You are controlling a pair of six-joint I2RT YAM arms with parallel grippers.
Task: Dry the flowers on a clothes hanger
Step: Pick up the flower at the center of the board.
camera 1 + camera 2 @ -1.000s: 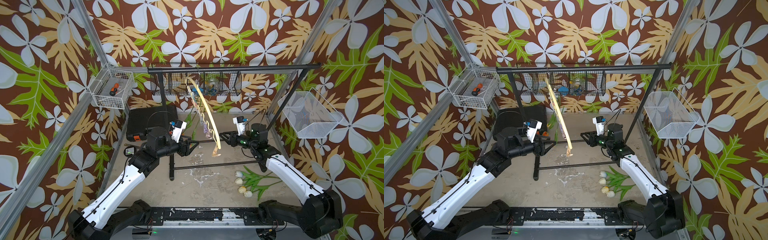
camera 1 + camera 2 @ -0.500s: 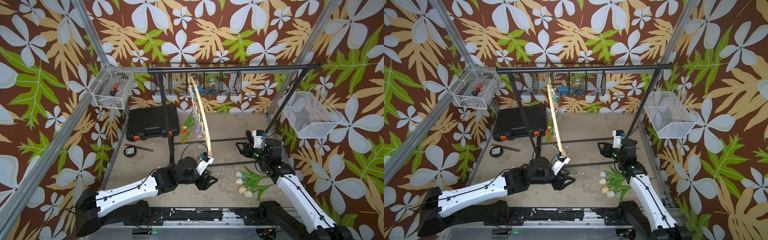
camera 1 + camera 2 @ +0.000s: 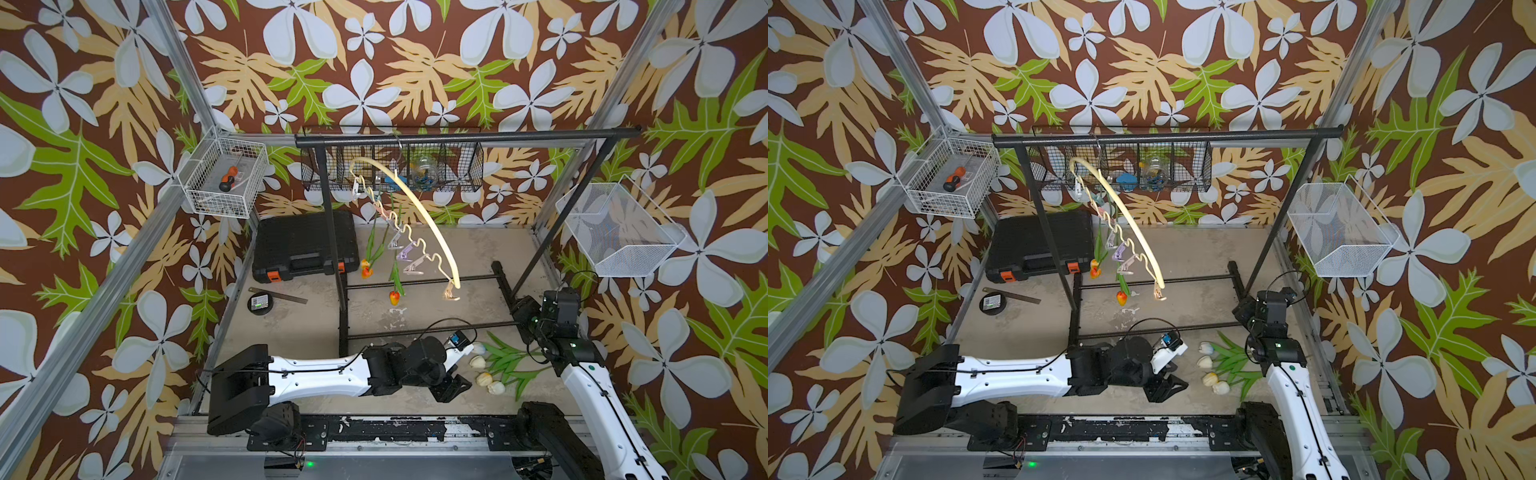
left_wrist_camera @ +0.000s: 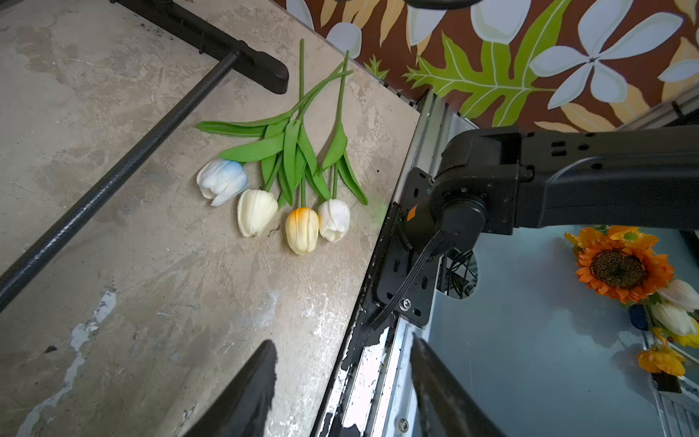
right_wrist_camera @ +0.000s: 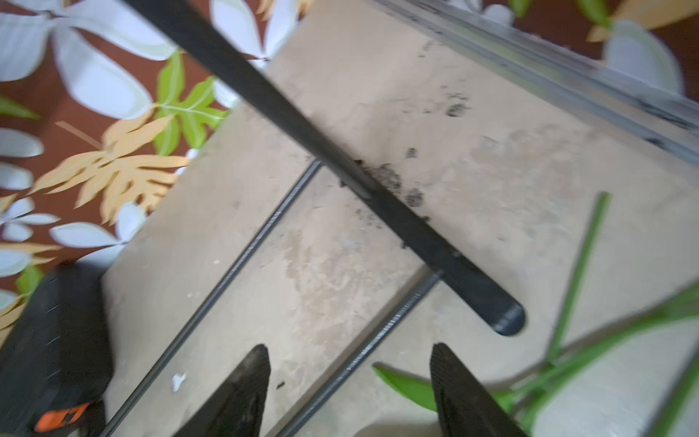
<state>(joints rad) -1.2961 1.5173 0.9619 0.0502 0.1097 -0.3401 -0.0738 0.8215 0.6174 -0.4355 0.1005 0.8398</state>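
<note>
Several loose flowers (image 3: 500,365) (image 3: 1223,365) (image 4: 291,170), white, cream and orange-tipped tulips, lie on the table at the front right. Three orange tulips (image 3: 394,297) (image 3: 1121,297) hang heads down from pins on the cream clothes hanger (image 3: 419,202) (image 3: 1128,218), which hooks on the rack's top bar. My left gripper (image 3: 453,384) (image 3: 1167,386) (image 4: 343,343) is open and empty, low over the table's front edge just left of the tulip heads. My right gripper (image 3: 524,308) (image 3: 1241,309) (image 5: 350,350) is open and empty, above the stem ends by the rack's foot.
The black garment rack (image 3: 457,136) spans the table, with floor bars (image 5: 242,261) between my arms. A black toolbox (image 3: 305,245), a tape measure (image 3: 260,302) and a ruler lie at the back left. Wire baskets (image 3: 226,183) (image 3: 619,232) hang on the side walls.
Both arms left the hanger. The left swung down to the front of the table beside the loose tulips. The right drew back to the right and opened its jaws. The hanger swung round.
</note>
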